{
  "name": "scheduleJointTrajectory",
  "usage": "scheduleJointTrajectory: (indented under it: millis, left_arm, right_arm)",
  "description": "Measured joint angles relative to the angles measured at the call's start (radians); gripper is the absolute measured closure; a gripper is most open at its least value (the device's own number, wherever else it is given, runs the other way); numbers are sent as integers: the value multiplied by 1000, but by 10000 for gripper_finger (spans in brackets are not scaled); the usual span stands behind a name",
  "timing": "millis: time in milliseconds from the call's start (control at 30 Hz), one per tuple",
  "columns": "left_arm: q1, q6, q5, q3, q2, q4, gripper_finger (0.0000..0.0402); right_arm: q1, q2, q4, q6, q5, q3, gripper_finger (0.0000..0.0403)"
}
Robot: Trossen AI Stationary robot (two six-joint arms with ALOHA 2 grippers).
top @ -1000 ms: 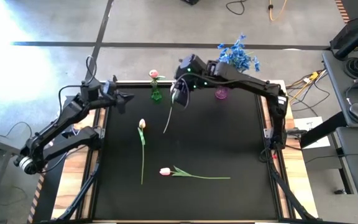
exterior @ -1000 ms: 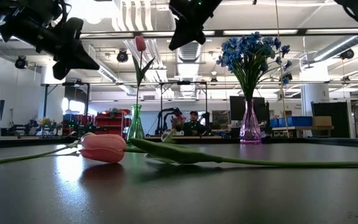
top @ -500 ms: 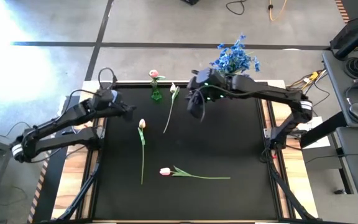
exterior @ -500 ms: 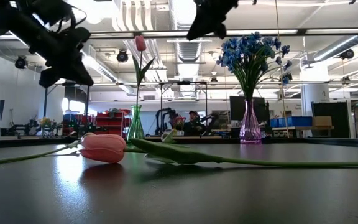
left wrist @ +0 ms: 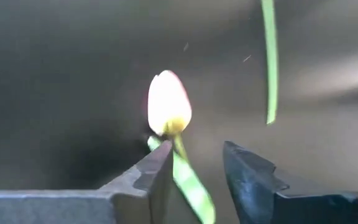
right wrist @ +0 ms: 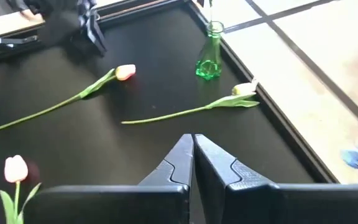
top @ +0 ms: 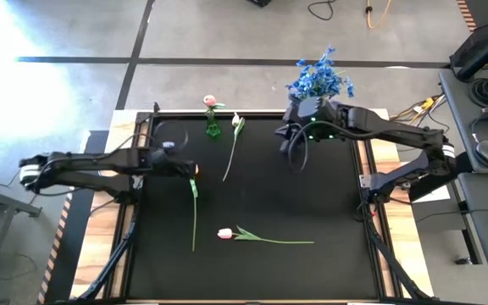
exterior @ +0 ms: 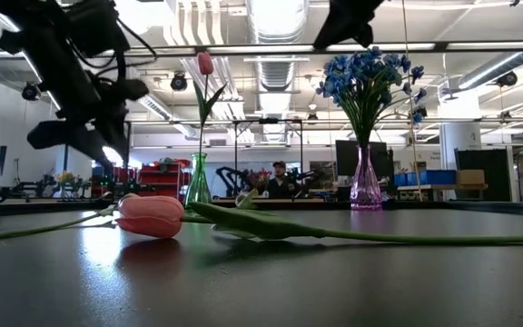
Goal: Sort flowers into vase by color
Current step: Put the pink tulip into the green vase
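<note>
Fingers (left wrist: 166, 177) on my left arm spread, straddling the pale tulip (top: 193, 169) stem on the worktop (top: 312, 203), probably lined up to pinch it. Right fingers (right wrist: 194, 162) pressed together, empty, parked near the blue-flower vase (top: 318, 80).

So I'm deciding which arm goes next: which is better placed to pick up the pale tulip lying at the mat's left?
Left. The left gripper hangs open right over the pale tulip, while the right gripper is shut, far off near the blue flowers.
</note>
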Motion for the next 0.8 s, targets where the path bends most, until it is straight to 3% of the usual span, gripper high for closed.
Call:
scheduleJointTrajectory:
  millis: [233, 400, 800]
  left_arm:
    - [-52, -166, 12, 0, 200, 33, 258]
    - [-52, -161, 62, 0, 289, 145, 258]
    - [-52, -150, 84, 2, 389, 173, 260]
  right_arm:
    - [0, -61, 0, 1, 1, -67, 394]
    - [0, -78, 3, 15, 4, -85, 394]
    - [0, -76, 4, 56, 12, -87, 394]
